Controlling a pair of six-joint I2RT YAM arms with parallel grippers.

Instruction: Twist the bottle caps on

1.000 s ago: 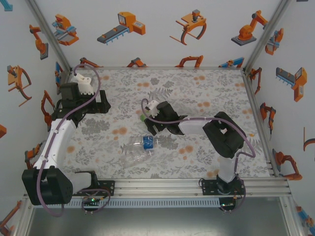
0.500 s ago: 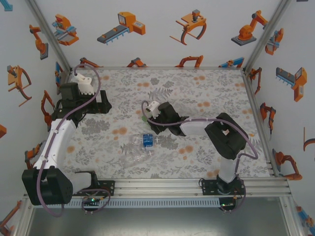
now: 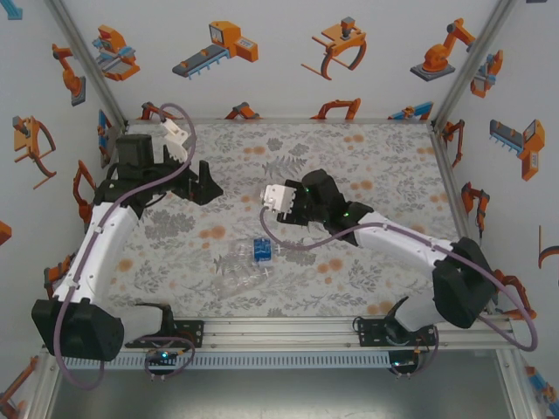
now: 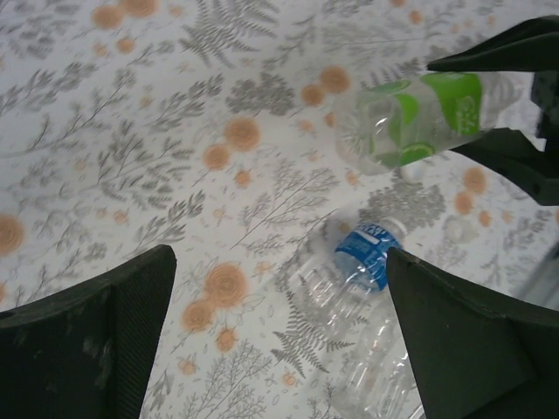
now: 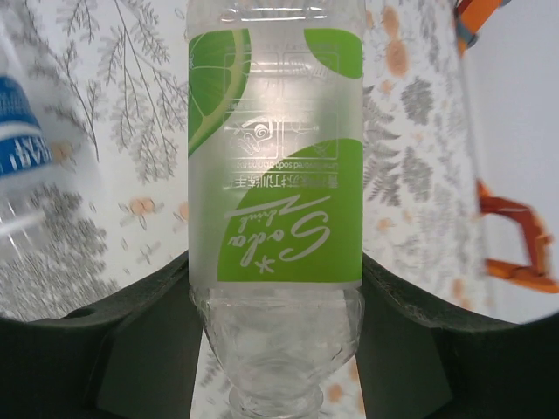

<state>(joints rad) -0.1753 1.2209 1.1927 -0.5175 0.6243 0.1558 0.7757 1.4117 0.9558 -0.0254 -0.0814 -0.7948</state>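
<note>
Over mid-table, our right gripper (image 5: 275,301) is clamped on the green-label bottle (image 5: 275,166) near its shoulder. Our left gripper (image 3: 203,185) gapes wide, empty. Risk: thin plastic may buckle or spin betw. the pads once cap torque comes. Left wrist cam adds the blue-label bottle (image 4: 362,257) and plain bottle (image 4: 371,384) lying side by side below. Right wrist cam gives the grip itself. Caps: we can't make them out.

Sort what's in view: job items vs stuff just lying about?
Job:
- green-label bottle, held in the right gripper
- blue-label bottle, lying on its side
- plain clear bottle, lying beside it

Not the job:
- floral table cover
- robot stickers on the walls
- aluminium rail at the near edge
</note>
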